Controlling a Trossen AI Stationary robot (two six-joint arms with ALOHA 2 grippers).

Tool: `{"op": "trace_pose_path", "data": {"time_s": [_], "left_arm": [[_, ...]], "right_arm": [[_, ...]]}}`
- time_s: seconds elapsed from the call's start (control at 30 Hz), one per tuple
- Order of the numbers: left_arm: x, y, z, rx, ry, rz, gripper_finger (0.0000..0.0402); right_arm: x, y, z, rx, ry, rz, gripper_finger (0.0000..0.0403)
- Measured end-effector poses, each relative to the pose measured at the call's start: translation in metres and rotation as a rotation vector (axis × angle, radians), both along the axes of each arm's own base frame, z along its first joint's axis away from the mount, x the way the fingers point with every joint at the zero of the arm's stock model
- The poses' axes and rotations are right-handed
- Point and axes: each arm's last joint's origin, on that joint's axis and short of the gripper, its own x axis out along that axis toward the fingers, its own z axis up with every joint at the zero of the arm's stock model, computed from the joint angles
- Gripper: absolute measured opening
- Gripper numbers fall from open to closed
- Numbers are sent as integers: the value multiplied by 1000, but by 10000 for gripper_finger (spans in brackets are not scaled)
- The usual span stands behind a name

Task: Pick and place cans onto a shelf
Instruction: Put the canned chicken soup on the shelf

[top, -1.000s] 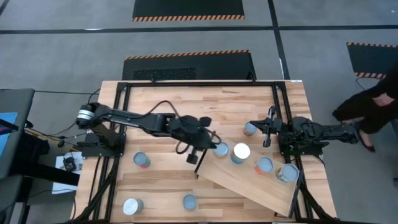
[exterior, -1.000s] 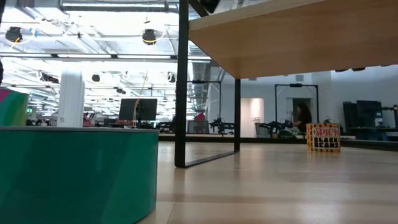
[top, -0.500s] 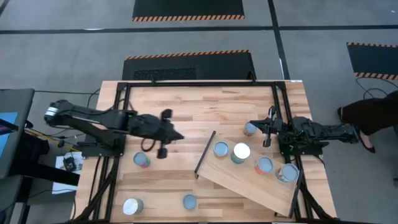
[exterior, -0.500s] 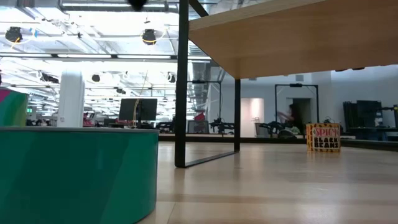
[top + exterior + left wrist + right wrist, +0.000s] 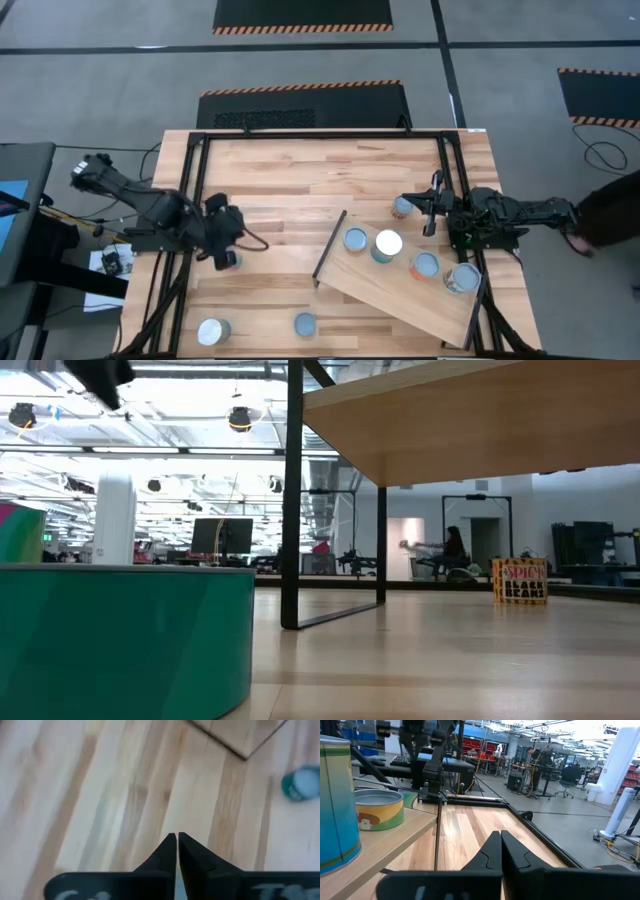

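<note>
The shelf (image 5: 400, 290) is a pale tilted board on dark legs (image 5: 292, 500); its underside fills the top of the low view (image 5: 470, 420). Several cans stand on it, among them a white-topped one (image 5: 387, 243) and a bluish-topped one (image 5: 355, 240). More cans stand on the table: one near the left edge (image 5: 232, 262), two near the front (image 5: 212, 331) (image 5: 305, 324), one beside the right arm (image 5: 402, 207). My left gripper (image 5: 224, 250) is shut and empty (image 5: 177, 840), above the table by the left can. My right gripper (image 5: 432, 215) is shut and empty (image 5: 500, 837) at the right.
A black frame (image 5: 200, 150) runs around the tabletop. In the low view, a teal can (image 5: 120, 635) stands close on the left and a "spicy black beans" can (image 5: 520, 580) far on the right. A person (image 5: 605, 215) is beside the table's right edge.
My left arm has drawn back from the bluish-topped can at the shelf's left end toward the table's left edge, and its gripper now hangs over the can near that edge. The bluish-topped can stays upright on the shelf. The person at the right has moved.
</note>
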Motion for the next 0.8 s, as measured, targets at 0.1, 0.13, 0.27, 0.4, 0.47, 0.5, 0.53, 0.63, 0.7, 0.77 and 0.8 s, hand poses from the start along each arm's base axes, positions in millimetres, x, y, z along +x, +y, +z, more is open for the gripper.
{"op": "trace_pose_path", "data": {"time_s": [0.1, 0.13, 0.27, 0.4, 0.47, 0.5, 0.53, 0.63, 0.7, 0.77, 0.8], "left_arm": [[-1, -10, -9, -9, 77, 38, 24], [-1, -13, -12, -15, 106, 52, 30], [1, -25, -25, -31, 222, 102, 59], [8, -38, -40, -11, 300, 114, 85], [12, -43, -47, 12, 330, 111, 98], [14, -45, -50, 22, 344, 112, 104], [16, -46, -54, 32, 356, 114, 111], [15, -46, -66, 58, 395, 122, 131], [13, -44, -75, 66, 413, 136, 143], [11, -43, -84, 54, 421, 145, 154], [10, -43, -87, 38, 422, 148, 159]], "right_arm": [[0, 0, 0, 0, 0, 0, 8], [0, 0, 0, 0, 0, 0, 8], [0, 0, 0, 0, 1, -2, 8], [0, 0, 0, 0, 2, -3, 8], [0, 0, 0, 0, 2, -2, 8], [0, 0, 0, 0, 2, -3, 8], [0, 0, 0, 0, 2, -3, 8], [0, 0, 0, 0, 2, -2, 8], [0, 0, 0, 0, 2, -3, 8], [0, 0, 0, 0, 2, -2, 8], [0, 0, 0, 0, 2, -2, 8]]}}
